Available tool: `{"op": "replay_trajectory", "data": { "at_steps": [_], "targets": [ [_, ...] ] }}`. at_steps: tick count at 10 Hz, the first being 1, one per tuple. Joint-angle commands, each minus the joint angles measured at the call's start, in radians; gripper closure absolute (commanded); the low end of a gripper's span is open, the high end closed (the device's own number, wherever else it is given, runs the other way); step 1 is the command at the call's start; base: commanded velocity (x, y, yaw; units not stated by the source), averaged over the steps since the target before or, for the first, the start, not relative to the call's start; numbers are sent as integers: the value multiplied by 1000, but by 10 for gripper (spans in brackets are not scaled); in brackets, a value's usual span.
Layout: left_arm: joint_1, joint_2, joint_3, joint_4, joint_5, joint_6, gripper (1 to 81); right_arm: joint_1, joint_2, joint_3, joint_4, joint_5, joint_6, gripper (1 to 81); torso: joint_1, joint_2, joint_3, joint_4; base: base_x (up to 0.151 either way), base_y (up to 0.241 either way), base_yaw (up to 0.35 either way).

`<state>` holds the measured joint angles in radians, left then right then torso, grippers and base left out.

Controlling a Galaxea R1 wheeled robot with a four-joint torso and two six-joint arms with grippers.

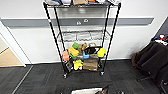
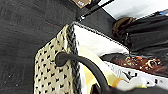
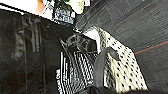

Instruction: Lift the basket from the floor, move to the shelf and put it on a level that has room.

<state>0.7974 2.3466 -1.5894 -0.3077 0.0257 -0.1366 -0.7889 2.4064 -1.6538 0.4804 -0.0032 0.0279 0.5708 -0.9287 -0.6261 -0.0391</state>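
The basket (image 1: 86,90) shows at the near edge of the head view, on or just above the dark carpet floor (image 1: 45,75). It is cream with black specks, a dark braided rim and dark loop handles. In the left wrist view one handle (image 2: 82,63) rises taut to my left gripper (image 2: 100,90). The other handle (image 3: 100,65) rises the same way to my right gripper (image 3: 96,88). The basket (image 2: 53,72) holds yellow and dark patterned things. The black wire shelf (image 1: 51,32) stands straight ahead against the wall. Its second-highest level (image 1: 83,36) is a bare grey grid.
Colourful toys (image 1: 73,52) fill the tier below that level, a cardboard box (image 1: 90,64) sits lower down, and things lie on the top tier. A dark draped chair (image 1: 155,60) stands at the right. Tan wooden flooring (image 1: 7,58) lies at the left.
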Motion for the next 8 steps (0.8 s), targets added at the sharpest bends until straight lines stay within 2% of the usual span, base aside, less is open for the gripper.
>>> {"op": "replay_trajectory", "data": {
  "at_steps": [1,3,4,5,8],
  "targets": [
    [-146,-25,78,-8,20,5,811,161,-2,59,29,-1,24,811,-64,99,99,0,0,0,0],
    [-148,-27,83,-10,22,3,811,159,4,63,27,-1,24,811,-93,146,125,0,0,0,0],
    [-149,-27,83,-10,22,3,811,148,10,62,24,-1,24,811,-174,272,252,0,0,0,0],
    [-148,-27,83,-10,22,3,811,135,19,59,21,-1,23,811,-134,209,190,0,0,0,0],
    [-143,-19,103,-8,25,5,811,122,24,72,20,0,23,811,-198,306,288,0,0,0,0]
  ]
}}
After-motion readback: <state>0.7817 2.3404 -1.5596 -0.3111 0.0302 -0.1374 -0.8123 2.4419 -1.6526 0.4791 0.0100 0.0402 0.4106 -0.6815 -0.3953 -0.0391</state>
